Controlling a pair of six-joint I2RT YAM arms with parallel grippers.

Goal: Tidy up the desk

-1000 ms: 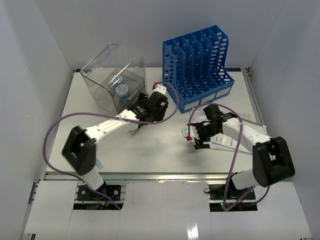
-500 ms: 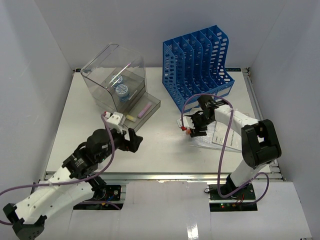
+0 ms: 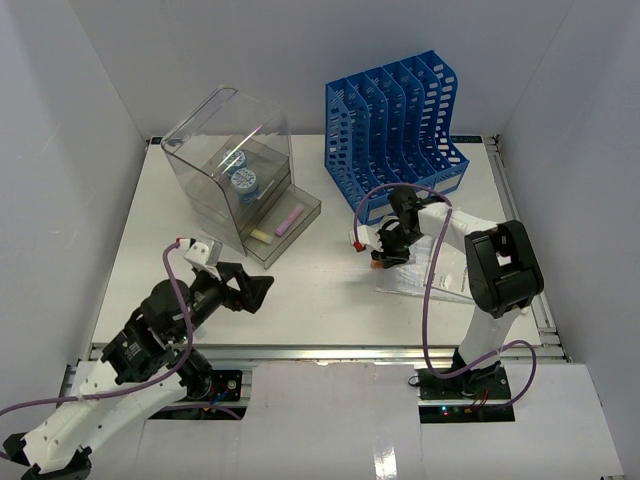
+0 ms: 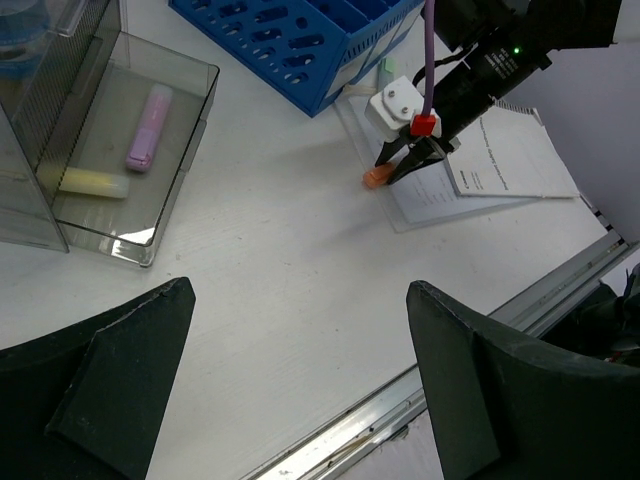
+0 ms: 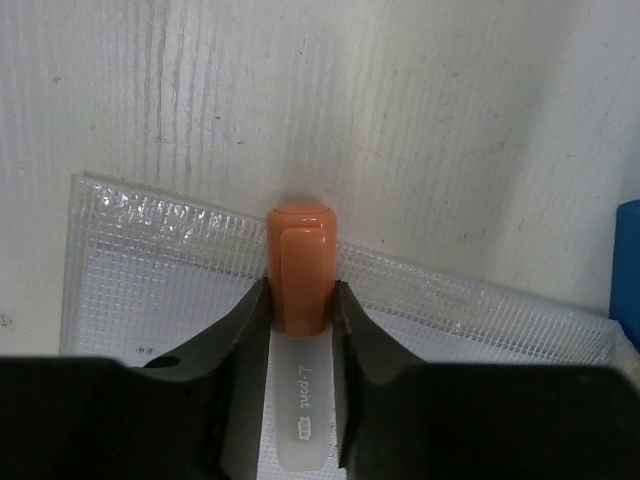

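Grip, right gripper (image 5: 300, 300): narrow, fingers (image 5: 240, 340) pressed to both sides of an orange-capped pen (image 5: 299, 265) with a frosted white barrel, plain only in the right wrist view. Pen lying on a clear mesh-textured plastic pouch (image 5: 150, 250), cap end poking just past the pouch edge onto the large flat white desk (image 3: 320, 300).

From the top external view: same claw only a dark lump right of desk centre, pen just a small orange spot under it. Desk walled in white, metal rail along the front.

From the left wrist view: orange cap a small dot under that claw, beside a printed paper sheet (image 4: 505, 150).

Left gripper (image 4: 300, 300): spread wide, nothing between the fingers, held above bare desk near the rail.

Also there — clear plastic drawer box (image 4: 196, 130), tray out, pink marker (image 4: 147, 140) and yellow marker (image 4: 92, 182) inside.

Blue slotted file rack (image 3: 395, 130) at the back, cut off in the left wrist view.

Barrel lettering small, only partly readable.
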